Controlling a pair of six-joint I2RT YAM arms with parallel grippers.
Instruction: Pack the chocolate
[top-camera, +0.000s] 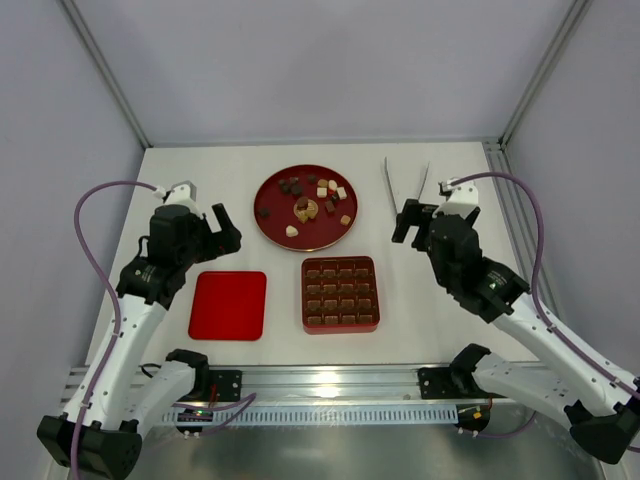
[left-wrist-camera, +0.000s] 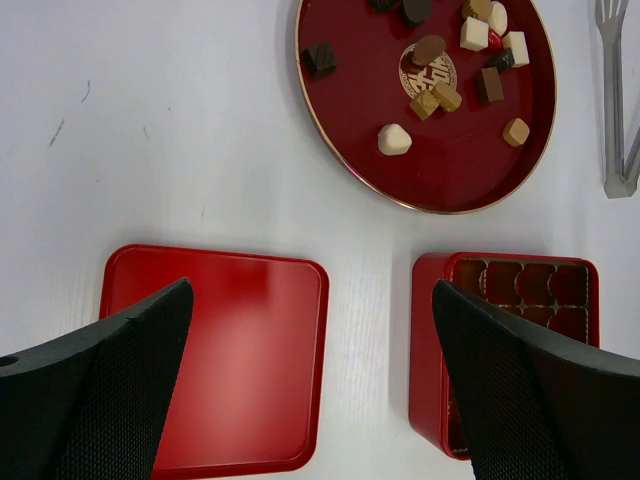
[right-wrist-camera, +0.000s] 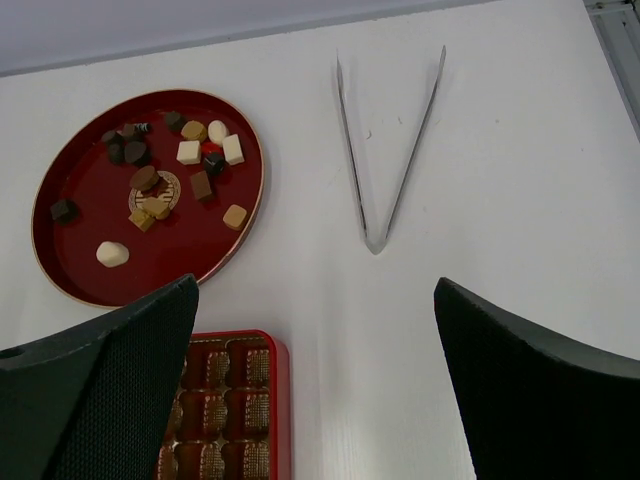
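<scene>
Seen from above: chocolate (top-camera: 305, 208) lying loose on a round red plate (top-camera: 318, 236) at the back of the white counter (top-camera: 200, 180), red box (top-camera: 340, 294) of brown compartments just in front of it, flat red lid (top-camera: 228, 304) beside the box, metal tongs (top-camera: 393, 185) right of the plate, left gripper (top-camera: 222, 228) and right gripper (top-camera: 408, 220) raised on either side, touching none of these. Through the left wrist: fingers (left-wrist-camera: 100, 400) spread wide, pinching nothing, framing the lid and the box's edge. Through the right wrist: fingers (right-wrist-camera: 90, 390) likewise spread and bare, with plate, tongs and the box's corner between them.
</scene>
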